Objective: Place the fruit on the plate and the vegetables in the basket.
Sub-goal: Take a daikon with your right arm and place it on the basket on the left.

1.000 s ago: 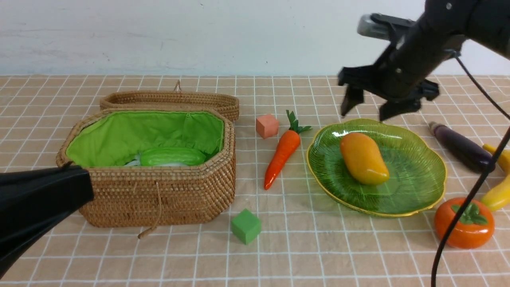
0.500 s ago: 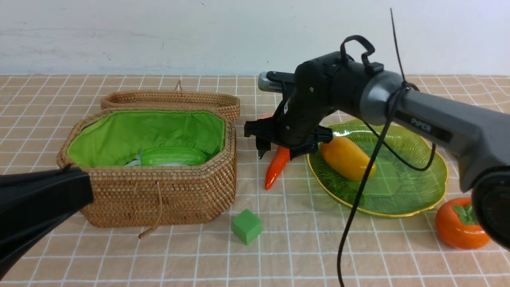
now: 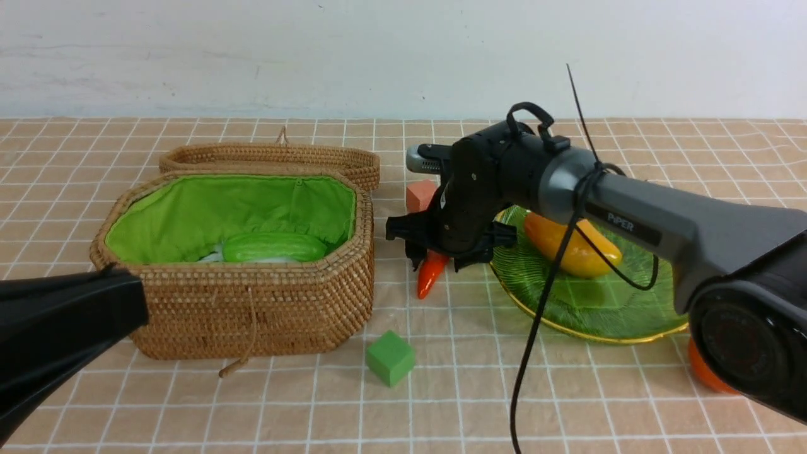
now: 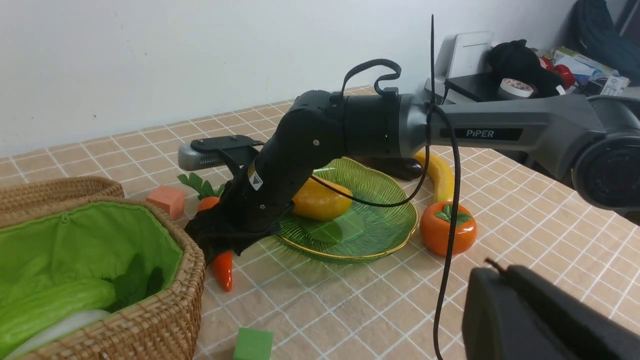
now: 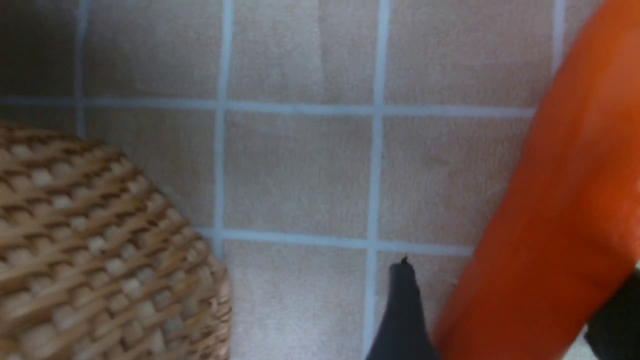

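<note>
The checked beige tablecloth [image 3: 252,403] under a white wall carries everything. A second ago the right gripper [image 3: 439,257] hung over the far rim of the plate [image 3: 599,309], where the mango [image 3: 577,249] lies. Now it has come across and down to the carrot [image 3: 429,277], so I think the next vegetable for the basket [image 3: 252,309] is chosen. Its jaws stand open on both sides of the carrot, which lies on the cloth between basket and plate. The left gripper [image 3: 63,321] waits high; I cannot tell its opening.
</note>
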You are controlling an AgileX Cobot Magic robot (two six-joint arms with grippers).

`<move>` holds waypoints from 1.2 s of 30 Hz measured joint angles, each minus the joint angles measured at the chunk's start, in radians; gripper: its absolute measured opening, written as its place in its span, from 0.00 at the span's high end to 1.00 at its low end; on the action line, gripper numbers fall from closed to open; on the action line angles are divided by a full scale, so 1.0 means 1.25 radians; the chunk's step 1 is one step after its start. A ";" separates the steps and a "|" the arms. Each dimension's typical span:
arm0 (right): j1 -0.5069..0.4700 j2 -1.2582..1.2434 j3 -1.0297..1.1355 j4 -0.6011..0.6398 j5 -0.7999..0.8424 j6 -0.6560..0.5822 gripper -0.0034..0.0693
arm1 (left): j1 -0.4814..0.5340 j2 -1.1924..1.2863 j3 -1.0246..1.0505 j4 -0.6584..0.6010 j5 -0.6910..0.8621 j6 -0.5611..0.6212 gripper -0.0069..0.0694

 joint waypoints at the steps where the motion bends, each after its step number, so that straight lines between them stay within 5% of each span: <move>1: 0.000 0.001 0.000 0.000 -0.001 0.000 0.33 | 0.000 0.000 0.000 0.000 0.000 0.000 0.92; 8: 0.000 0.002 0.000 0.012 -0.007 0.001 0.62 | 0.000 0.000 0.000 0.000 0.001 0.000 0.92; 22: 0.008 -0.189 0.003 -0.043 0.166 -0.026 0.61 | 0.000 0.000 -0.003 0.038 0.039 0.000 0.91; 24: 0.020 -0.229 0.003 -0.044 0.170 -0.092 0.61 | 0.000 0.000 -0.013 0.069 0.080 -0.010 0.91; 28: 0.094 -0.318 0.002 0.049 0.138 -0.451 0.61 | 0.000 -0.001 -0.065 0.206 0.217 -0.140 0.91; 30: 0.142 -0.331 0.000 0.149 0.120 -0.709 0.61 | 0.000 -0.001 -0.079 0.260 0.254 -0.214 0.91; 31: 0.142 -0.331 0.000 0.157 0.119 -0.709 0.61 | 0.000 -0.001 -0.079 0.264 0.260 -0.220 0.91; 33: 0.180 -0.316 0.000 0.248 0.098 -0.913 0.61 | 0.000 -0.002 -0.083 0.296 0.283 -0.276 0.91; 36: 0.198 -0.273 0.000 0.290 0.039 -1.064 0.61 | 0.000 -0.002 -0.083 0.293 0.295 -0.285 0.91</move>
